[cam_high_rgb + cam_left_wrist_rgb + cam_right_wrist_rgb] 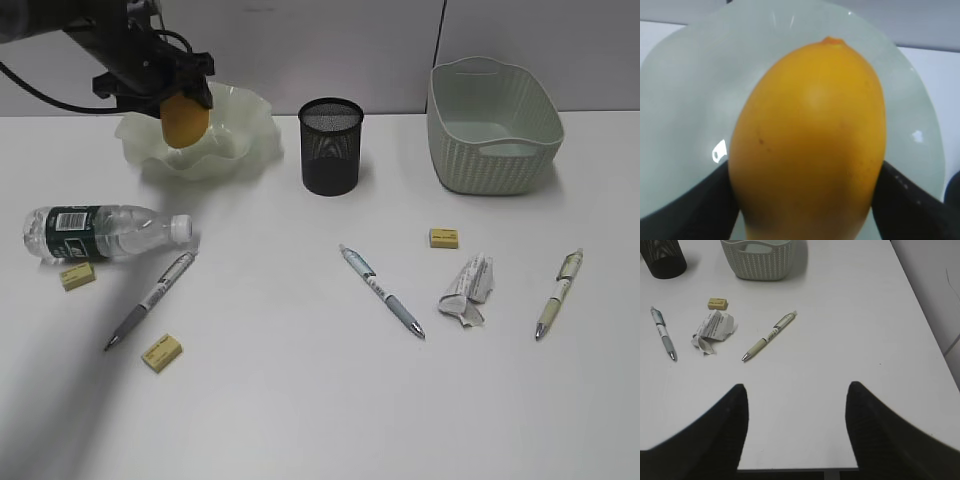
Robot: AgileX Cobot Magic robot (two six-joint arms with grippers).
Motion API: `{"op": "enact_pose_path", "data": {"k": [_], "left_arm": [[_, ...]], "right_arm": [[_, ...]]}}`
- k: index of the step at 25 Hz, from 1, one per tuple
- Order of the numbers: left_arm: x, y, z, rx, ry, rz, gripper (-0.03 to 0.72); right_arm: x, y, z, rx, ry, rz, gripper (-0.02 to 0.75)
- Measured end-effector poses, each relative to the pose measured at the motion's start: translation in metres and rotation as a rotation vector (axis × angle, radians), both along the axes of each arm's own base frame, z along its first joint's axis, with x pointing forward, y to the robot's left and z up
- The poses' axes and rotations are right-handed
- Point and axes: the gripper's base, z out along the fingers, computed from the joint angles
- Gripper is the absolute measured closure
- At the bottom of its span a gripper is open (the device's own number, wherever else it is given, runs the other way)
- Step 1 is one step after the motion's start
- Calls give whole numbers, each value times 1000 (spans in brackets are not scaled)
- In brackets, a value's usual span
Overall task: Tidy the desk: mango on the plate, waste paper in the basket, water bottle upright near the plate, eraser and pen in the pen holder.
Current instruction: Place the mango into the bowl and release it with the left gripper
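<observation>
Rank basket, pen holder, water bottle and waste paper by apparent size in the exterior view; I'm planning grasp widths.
1. basket
2. water bottle
3. pen holder
4. waste paper

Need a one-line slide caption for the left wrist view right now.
Left pincer grips the mango directly above the pale green plate.

This looks like an office or lab workspace. A plain white bench (330, 400) fills most of the frame and meets a bare grey partition wall (330, 50) along the top. Pens (381, 290), erasers (443, 237) and a black mesh pen holder (331, 146) in the middle suggest desk work.
</observation>
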Motion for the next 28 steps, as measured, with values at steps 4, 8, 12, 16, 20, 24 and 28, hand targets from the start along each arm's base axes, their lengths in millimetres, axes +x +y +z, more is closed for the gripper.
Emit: {"op": "enact_pose_path", "data": {"k": [4, 8, 12, 16, 20, 24, 28], "left_arm": [[4, -1, -15, 5, 19, -1, 106], [6, -1, -25, 8, 27, 0, 106], [7, -2, -28, 8, 24, 1, 106], [8, -2, -31, 6, 15, 2, 107], [9, -2, -38, 8, 32, 2, 107], [9, -2, -39, 6, 35, 3, 106], [9, -3, -39, 7, 36, 1, 86]], "right_arm": [[0, 0, 0, 1, 0, 0, 247], [0, 0, 0, 1, 0, 0, 247], [0, 0, 0, 1, 0, 0, 247], [0, 0, 0, 1, 0, 0, 247], [0, 0, 0, 1, 0, 0, 247], [0, 0, 0, 1, 0, 0, 247], [0, 0, 0, 1, 0, 0, 247]]}}
